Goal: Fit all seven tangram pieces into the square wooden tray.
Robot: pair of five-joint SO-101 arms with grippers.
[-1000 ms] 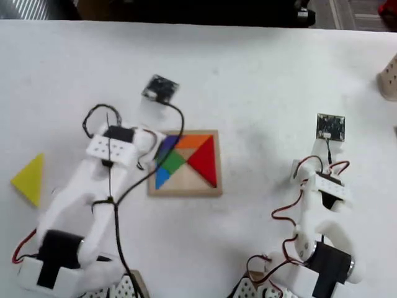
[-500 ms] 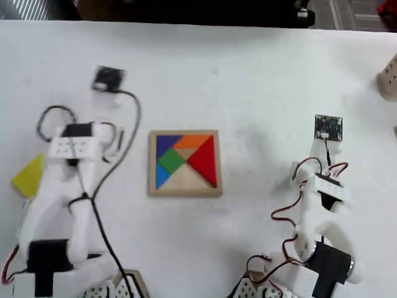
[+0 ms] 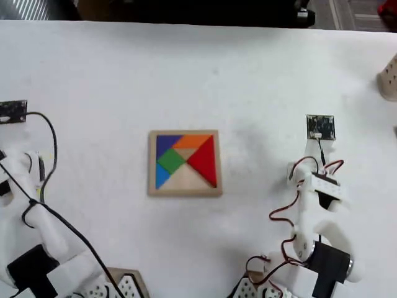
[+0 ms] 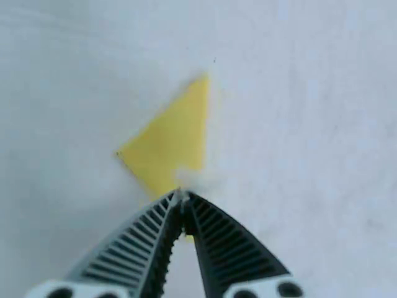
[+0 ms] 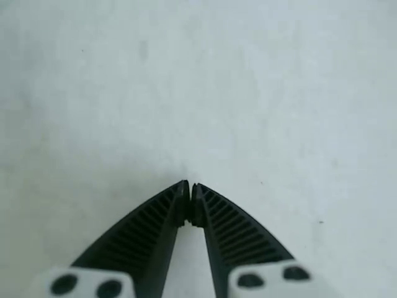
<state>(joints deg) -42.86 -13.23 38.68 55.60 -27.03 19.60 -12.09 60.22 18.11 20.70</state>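
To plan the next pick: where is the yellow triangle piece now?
In the left wrist view, the yellow triangle piece lies flat on the white table, just ahead of the left gripper's shut tips.

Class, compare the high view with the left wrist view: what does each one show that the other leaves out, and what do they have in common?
High view: the square wooden tray holding coloured pieces, with bare wood left along its near side, plus the right arm. Left wrist view: the yellow triangle piece, with the left gripper at its edge, fingers shut. Both: the white table.
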